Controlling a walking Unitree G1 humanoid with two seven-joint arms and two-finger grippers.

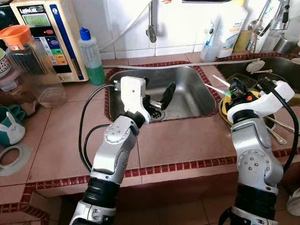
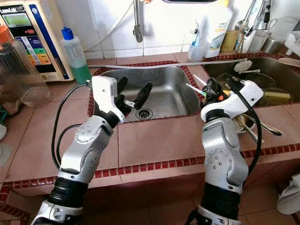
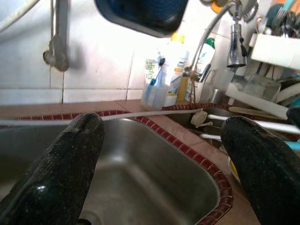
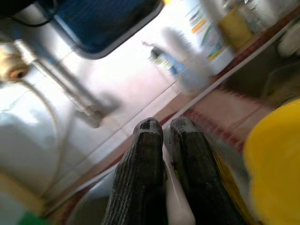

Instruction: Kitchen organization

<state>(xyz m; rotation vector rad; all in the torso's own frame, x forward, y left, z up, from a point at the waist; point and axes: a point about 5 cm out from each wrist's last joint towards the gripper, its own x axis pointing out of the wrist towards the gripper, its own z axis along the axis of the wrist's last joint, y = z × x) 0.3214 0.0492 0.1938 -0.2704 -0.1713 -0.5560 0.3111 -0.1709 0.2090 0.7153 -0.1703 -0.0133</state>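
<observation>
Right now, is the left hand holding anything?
No. The left hand hangs open over the empty sink, nothing between its fingers.

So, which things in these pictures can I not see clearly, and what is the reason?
- Thin white thing held by the right pincer: blurred in the right wrist view, hidden by the fingers; cannot be identified.
- Dishes in the right basin: partly hidden by the right arm in the eye views.
- Clear jug: cut off by the left edge in the right eye view.
- Bottle labels: too small to read.
</observation>
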